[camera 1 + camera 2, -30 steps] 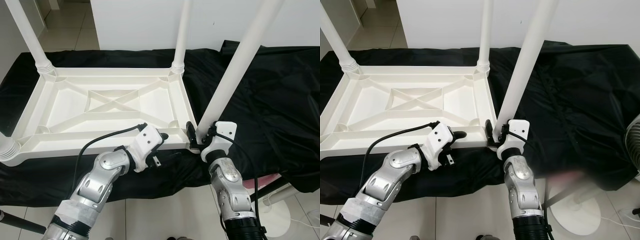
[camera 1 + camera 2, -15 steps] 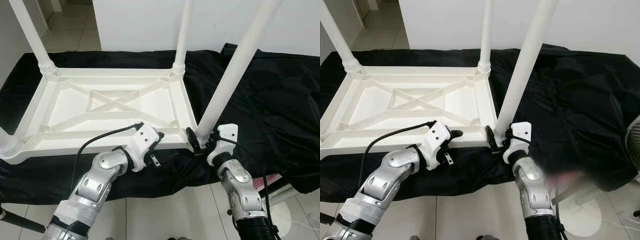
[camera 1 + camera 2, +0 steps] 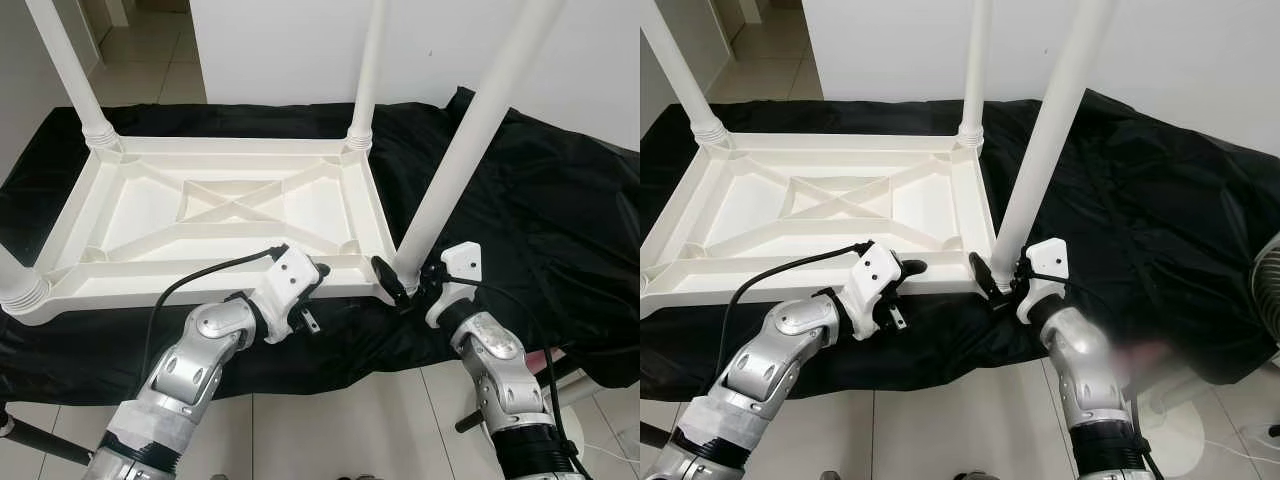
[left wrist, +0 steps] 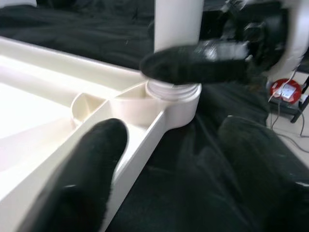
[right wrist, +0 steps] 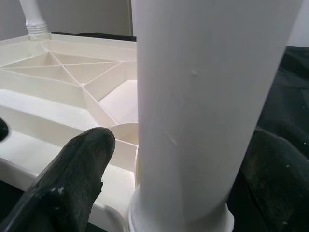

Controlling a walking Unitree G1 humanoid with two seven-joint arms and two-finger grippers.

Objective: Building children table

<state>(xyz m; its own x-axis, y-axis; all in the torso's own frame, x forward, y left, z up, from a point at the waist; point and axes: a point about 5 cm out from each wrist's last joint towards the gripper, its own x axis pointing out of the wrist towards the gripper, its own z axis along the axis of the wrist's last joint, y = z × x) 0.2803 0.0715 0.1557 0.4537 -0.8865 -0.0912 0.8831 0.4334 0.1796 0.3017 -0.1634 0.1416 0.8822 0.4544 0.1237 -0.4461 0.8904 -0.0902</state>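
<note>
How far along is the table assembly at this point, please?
Done: the upturned tabletop lies on the black cloth with legs standing at its other three corners. In hand: the right gripper has its open fingers around the base of the near right leg at its socket while the left gripper rests on the near rim. Left: seating that leg and turning the table over.

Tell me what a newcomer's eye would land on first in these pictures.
An upside-down white plastic children's table top lies on a black cloth, its ribbed underside up and white legs standing from its corners. At the near right corner, the right gripper has its jaws around the base of the white tubular leg. The left gripper rests on the table's near edge beside it.
</note>
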